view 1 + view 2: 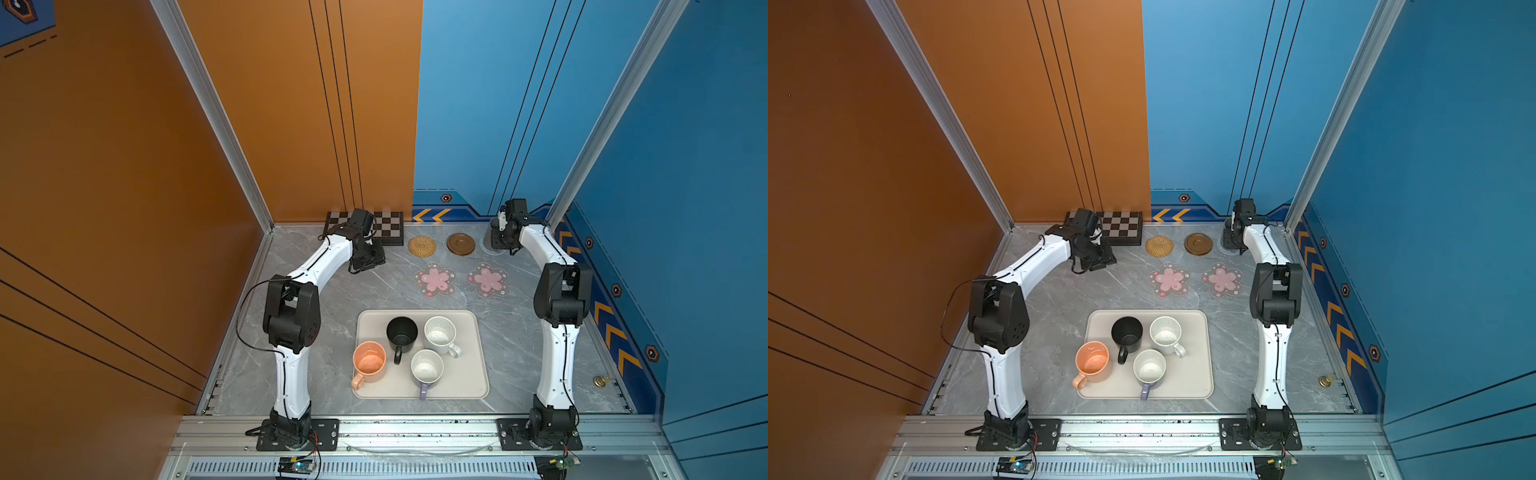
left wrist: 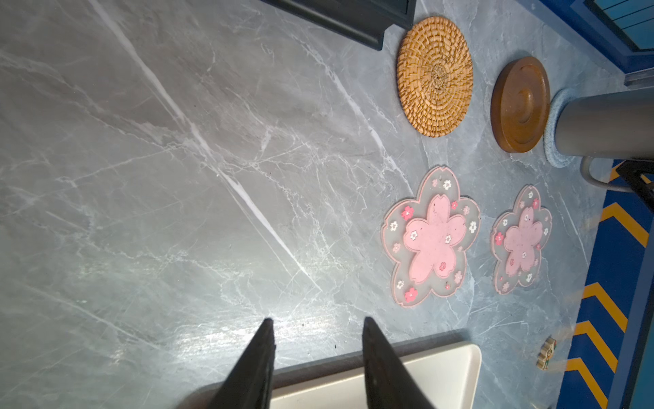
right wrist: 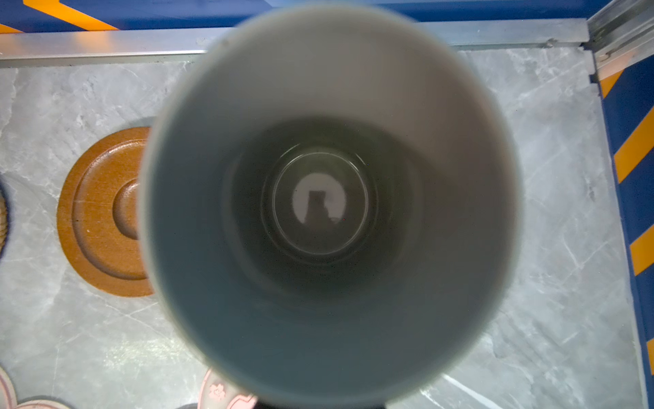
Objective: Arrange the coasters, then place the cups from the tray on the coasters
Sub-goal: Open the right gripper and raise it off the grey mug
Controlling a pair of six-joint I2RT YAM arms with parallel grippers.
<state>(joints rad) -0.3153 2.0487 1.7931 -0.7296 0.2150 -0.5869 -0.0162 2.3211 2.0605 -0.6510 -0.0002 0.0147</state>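
Five coasters (image 1: 422, 246) are laid out; four mugs (image 1: 402, 332) are seen on the tray (image 1: 473, 374). A fifth, tall grey mug (image 2: 608, 124) is pinched by the right claw (image 1: 503, 243); the left claw (image 2: 318, 324) is spread.

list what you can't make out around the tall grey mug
jaws of the right gripper: hidden by the tall grey mug in the right wrist view; grip unclear
grey-blue coaster: mostly under the mug, left wrist view
small brass object: too small in both top views
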